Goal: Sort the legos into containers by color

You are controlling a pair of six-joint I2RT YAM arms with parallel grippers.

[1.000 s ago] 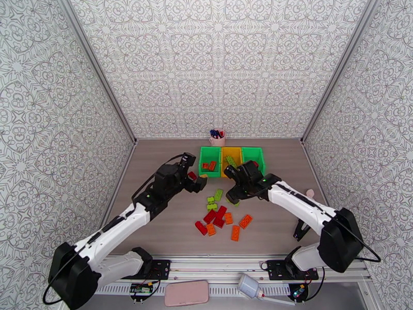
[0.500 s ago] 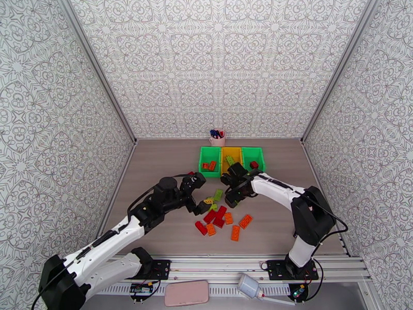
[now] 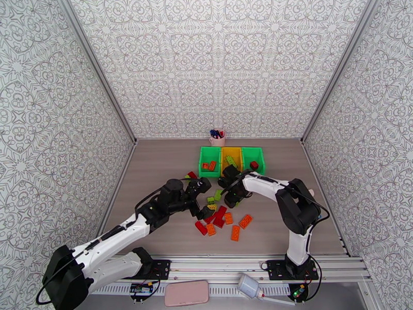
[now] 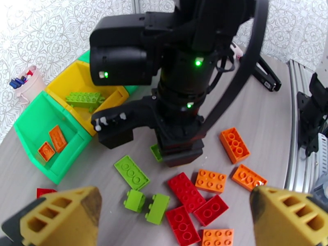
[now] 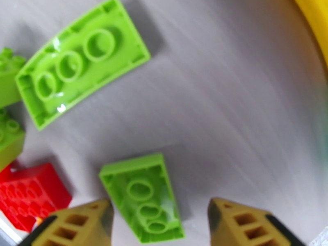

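No legible text — none anywhere.

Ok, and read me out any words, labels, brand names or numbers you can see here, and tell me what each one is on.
No text can be read in these pictures.
legos: the studs show no legible lettering.
containers: no labels on the walls in view.
pen cup: no print visible.
pink flat object by the near rail: blank on top.
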